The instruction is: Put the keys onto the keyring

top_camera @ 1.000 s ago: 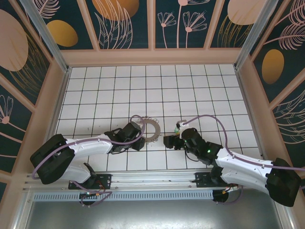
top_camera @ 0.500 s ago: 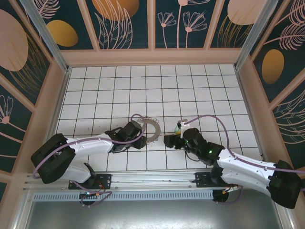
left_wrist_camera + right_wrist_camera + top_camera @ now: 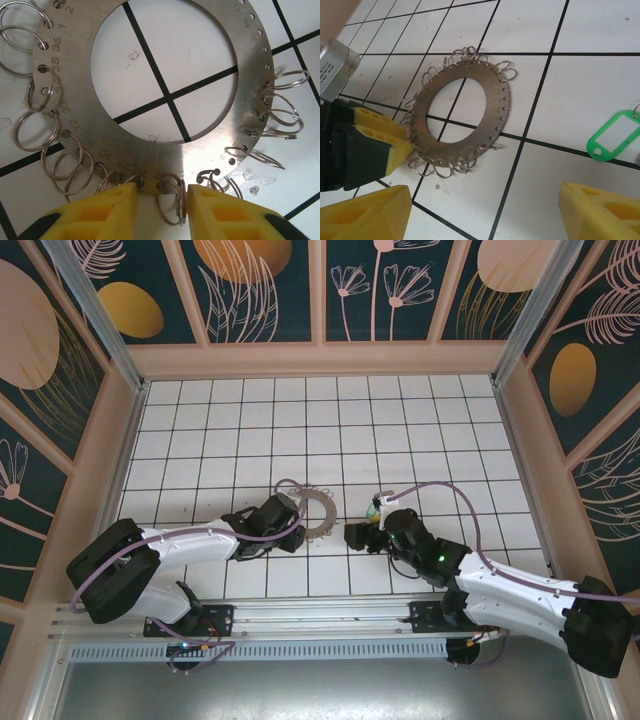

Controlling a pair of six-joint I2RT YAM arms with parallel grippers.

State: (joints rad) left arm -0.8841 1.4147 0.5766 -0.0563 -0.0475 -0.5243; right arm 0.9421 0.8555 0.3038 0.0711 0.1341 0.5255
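Observation:
The keyring (image 3: 210, 135) is a flat metal disc with numbered holes and lies on the tiles (image 3: 325, 500) (image 3: 496, 100). Small wire split rings (image 3: 172, 200) hang round most of its rim. My left gripper (image 3: 161, 192) (image 3: 293, 523) is at the disc's near edge, open. One split ring sits between its yellow fingers (image 3: 210, 205) and touches the right finger. A green plastic tag (image 3: 612, 142) (image 3: 371, 508), the green key, lies flat to the right of the disc. My right gripper (image 3: 485, 210) (image 3: 358, 536) hangs open over the bare tile between disc and tag, with nothing in it.
The white tiled floor (image 3: 400, 430) stretches free behind both grippers. Wooden walls (image 3: 320, 358) close the back and sides. A metal rail (image 3: 320, 615) runs along the near edge by the arm bases. The left gripper's finger (image 3: 385, 142) presses against the disc's left rim.
The right arm has shifted very slightly. The left gripper, the disc and the green tag stay where they were.

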